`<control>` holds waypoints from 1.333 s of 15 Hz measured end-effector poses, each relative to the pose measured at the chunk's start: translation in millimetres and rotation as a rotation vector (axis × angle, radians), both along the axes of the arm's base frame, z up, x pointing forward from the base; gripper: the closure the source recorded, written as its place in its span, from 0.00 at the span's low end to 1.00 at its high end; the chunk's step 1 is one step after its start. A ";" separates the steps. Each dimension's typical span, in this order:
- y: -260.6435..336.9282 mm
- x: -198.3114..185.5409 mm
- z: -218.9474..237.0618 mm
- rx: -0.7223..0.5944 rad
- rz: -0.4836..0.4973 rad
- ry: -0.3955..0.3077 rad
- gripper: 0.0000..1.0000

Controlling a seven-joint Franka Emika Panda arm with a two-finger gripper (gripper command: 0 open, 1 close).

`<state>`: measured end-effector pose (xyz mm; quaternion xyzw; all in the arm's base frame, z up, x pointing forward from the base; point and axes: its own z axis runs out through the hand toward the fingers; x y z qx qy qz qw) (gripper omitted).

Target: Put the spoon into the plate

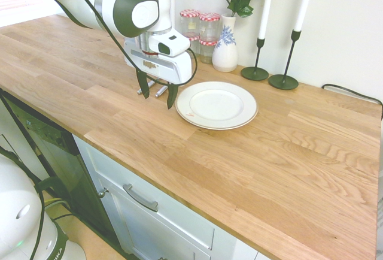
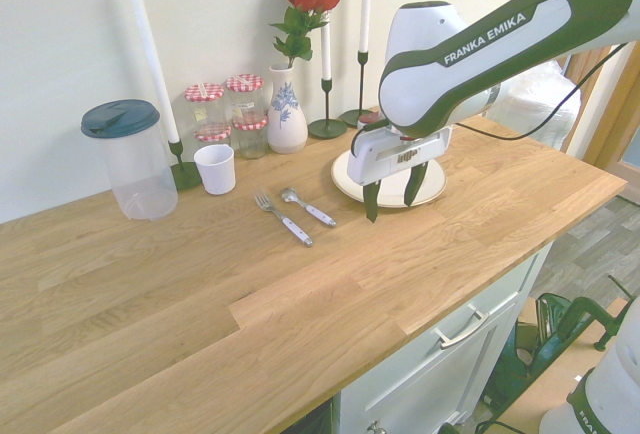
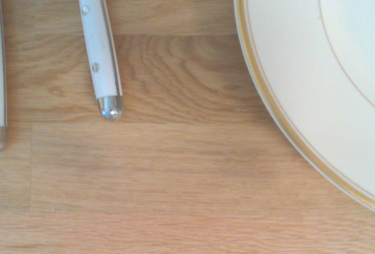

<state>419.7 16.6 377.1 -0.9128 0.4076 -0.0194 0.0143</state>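
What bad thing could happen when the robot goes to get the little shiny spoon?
The silver fork with tines lies right beside the small silver spoon, so the open gripper might grab or nudge the fork instead. The gripper also hangs close to the round white plate and could bump its rim.

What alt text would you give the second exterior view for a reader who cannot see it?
A white robot arm holds its open pincer above a wooden counter, between a white plate and a spoon lying beside a fork. Behind them stand a white cup, a lidded plastic jug, jars, candlesticks and a vase with a red rose.
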 end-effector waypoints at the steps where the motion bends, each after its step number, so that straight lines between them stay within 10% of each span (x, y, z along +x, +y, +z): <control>1: -0.2 0.0 -0.1 0.000 0.000 0.000 0.00; 9: 67.2 28.5 10.1 -0.099 0.235 -0.021 0.00; 17: 84.6 81.9 -29.4 -0.101 0.189 0.021 0.00; 18: 85.0 84.4 -32.1 -0.107 0.171 0.023 1.00; 20: 84.1 88.5 -39.8 -0.106 0.142 0.034 1.00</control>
